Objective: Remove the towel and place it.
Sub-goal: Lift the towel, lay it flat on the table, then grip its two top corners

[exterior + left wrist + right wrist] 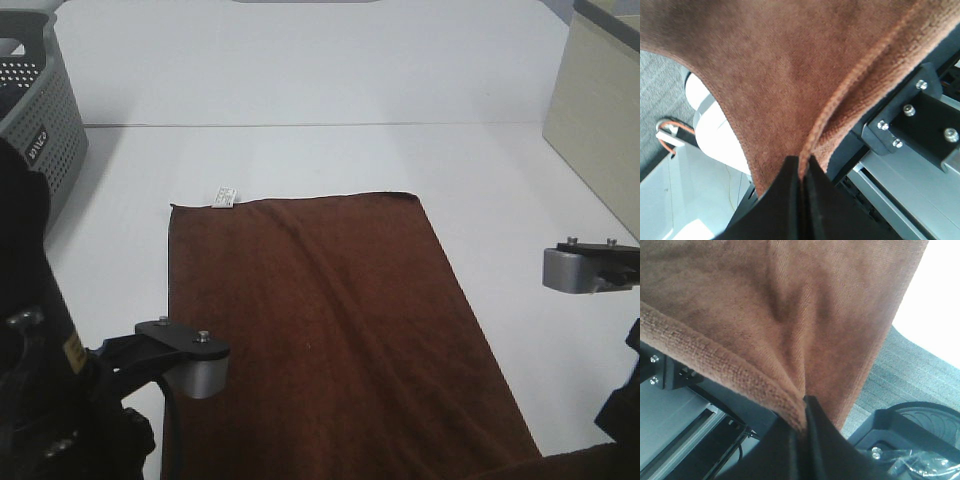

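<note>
The grey basket [40, 110] sits at ten o'clock from the towel [330, 330], well apart from it. The towel lies spread flat down the middle of the white table [300, 160]. Its white tag [224, 196] is on the far edge at about eleven o'clock, and its near end runs out of sight toward six o'clock. The left gripper [802, 172] is closed on the near hem, pinching only a thin fold right at its fingertips. The right gripper [804, 402] is clamped the same way on the hem at the other near corner, with the cloth creasing above it. A beige box [600, 110] stands at two o'clock.

Both bites look shallow, and the plush cloth is probably heavy. A quick lift or drag could pull the hem out of one pinch and leave the towel hanging from a single corner. If the arms spread apart, the tension may tug an edge loose. If they close in, the middle may sag, rub the table and fold under. A carry toward ten o'clock could snag the basket.
</note>
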Motion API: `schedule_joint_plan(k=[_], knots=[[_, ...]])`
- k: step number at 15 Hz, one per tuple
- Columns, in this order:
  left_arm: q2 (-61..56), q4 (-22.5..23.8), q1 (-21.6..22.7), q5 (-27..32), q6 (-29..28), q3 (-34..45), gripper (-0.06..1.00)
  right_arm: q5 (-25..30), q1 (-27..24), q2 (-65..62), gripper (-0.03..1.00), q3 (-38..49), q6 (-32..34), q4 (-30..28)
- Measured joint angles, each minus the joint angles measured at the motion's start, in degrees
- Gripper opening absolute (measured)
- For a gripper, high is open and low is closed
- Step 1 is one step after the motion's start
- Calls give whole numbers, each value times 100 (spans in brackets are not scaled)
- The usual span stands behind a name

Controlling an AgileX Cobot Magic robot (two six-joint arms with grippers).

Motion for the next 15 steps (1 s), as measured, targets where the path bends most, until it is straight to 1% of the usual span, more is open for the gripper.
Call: schedule_joint_plan(k=[3,4,6,9,12,13,14,15], knots=[[476,-63,-315,-120,0,-361,0,-69,-6,264,1,0,-6,80],[659,-92,-378,-132,0,-487,0,-115,-6,264,1,0,-17,195],[922,-120,-407,-149,0,-693,0,-126,-11,264,1,0,-172,476],[1066,-120,-413,-201,0,-1020,0,-143,-11,264,1,40,-246,579],[1146,-120,-413,-201,0,-1134,0,-264,-11,264,4,481,-315,602],[1180,-132,-413,-172,0,-1140,0,-298,-11,264,5,510,-315,602],[1197,-132,-413,-143,0,-1140,0,-315,-11,264,7,516,-315,619],[1203,-143,-413,-126,0,-1140,3,-327,-11,264,12,516,-315,630]])
